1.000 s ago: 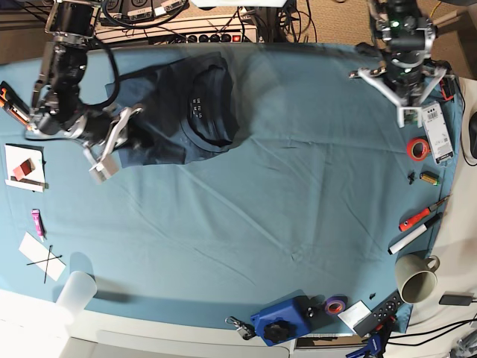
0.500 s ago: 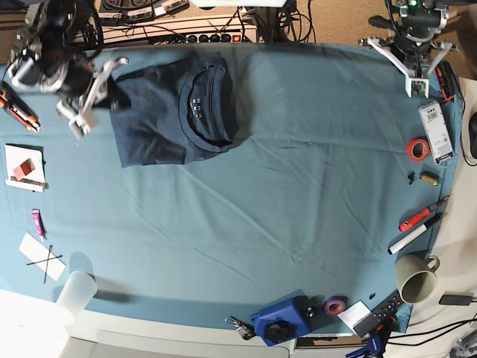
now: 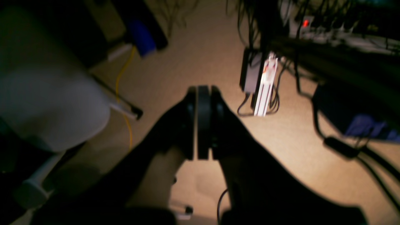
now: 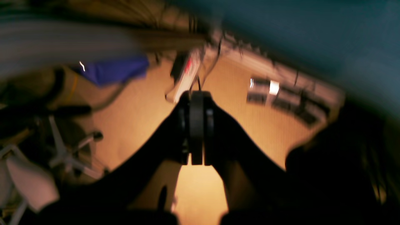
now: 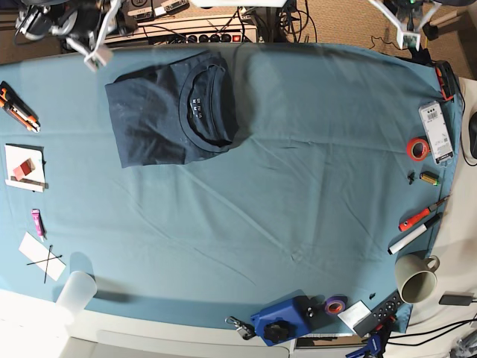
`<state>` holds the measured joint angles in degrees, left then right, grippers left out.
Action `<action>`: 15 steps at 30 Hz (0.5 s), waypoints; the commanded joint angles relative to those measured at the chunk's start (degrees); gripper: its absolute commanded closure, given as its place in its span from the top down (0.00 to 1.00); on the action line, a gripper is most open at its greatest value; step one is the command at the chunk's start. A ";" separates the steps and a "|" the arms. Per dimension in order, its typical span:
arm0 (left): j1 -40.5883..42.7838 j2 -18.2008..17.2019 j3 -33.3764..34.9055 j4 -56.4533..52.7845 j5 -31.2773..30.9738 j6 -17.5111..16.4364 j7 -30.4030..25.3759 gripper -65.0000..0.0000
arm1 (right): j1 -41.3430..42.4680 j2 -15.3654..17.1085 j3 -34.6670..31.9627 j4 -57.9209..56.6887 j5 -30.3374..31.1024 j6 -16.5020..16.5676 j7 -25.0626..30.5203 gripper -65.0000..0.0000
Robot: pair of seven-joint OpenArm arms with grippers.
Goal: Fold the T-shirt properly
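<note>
The left gripper [image 3: 200, 122] has its jaws pressed tight together with nothing between them; it hangs in the air above a tan floor [image 3: 193, 53], touching nothing; the right gripper [image 4: 197, 125] is the same, jaws squeezed flat against each other and holding nothing, over a tan floor too. In the base view the left gripper [image 5: 406, 28] shows only as white fingers at the top right edge, just off the table; the right gripper [image 5: 95, 46] sits at the top left edge, close to the shirt's corner but apart from it.

The T-shirt [image 5: 168, 108] lies folded into a dark blue block on the teal table cloth [image 5: 298, 194], near the top left of the table; its round neck [image 5: 203, 112] faces up with a small label showing inside.

Around the cloth's edges lie small things; a red tape roll [image 5: 418, 148] and a white box [image 5: 436, 132] on the right; a red screwdriver [image 5: 419, 217], a white marker [image 5: 408, 238] and a mug [image 5: 417, 280] lower down; a blue tool [image 5: 282, 319] at the bottom; a clear cup [image 5: 76, 291] and a paper with a cross [image 5: 42, 256] at the lower left; a pink pen [image 5: 36, 222] and an orange knife [image 5: 19, 107] on the left.

In the left wrist view, black cables [image 3: 300, 62] and a white strip [image 3: 265, 90] lie on the floor; both wrist views are dim and blurry.
</note>
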<state>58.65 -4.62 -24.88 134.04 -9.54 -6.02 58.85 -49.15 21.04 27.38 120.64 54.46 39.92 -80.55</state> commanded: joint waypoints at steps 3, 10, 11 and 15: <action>3.96 -0.13 -0.26 -0.46 -2.64 -0.09 -2.80 0.00 | -3.82 0.68 0.42 -1.16 -0.59 0.08 0.55 0.00; 0.98 -0.15 -0.26 -17.70 -4.42 -3.04 -4.50 0.00 | -3.37 0.68 0.31 -15.15 -0.55 0.08 0.55 0.00; -0.09 -0.13 -0.26 -20.41 -4.42 -3.08 -4.74 0.00 | -2.86 0.72 0.11 -17.38 -0.61 0.08 0.55 0.00; -4.52 -0.15 -0.26 -29.97 -4.42 -3.32 -5.07 0.00 | -0.02 0.72 -3.63 -25.94 -6.38 0.08 0.55 0.00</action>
<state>53.17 -4.56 -24.88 103.37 -14.02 -9.08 53.78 -48.49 21.10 23.35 94.04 47.51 39.79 -79.75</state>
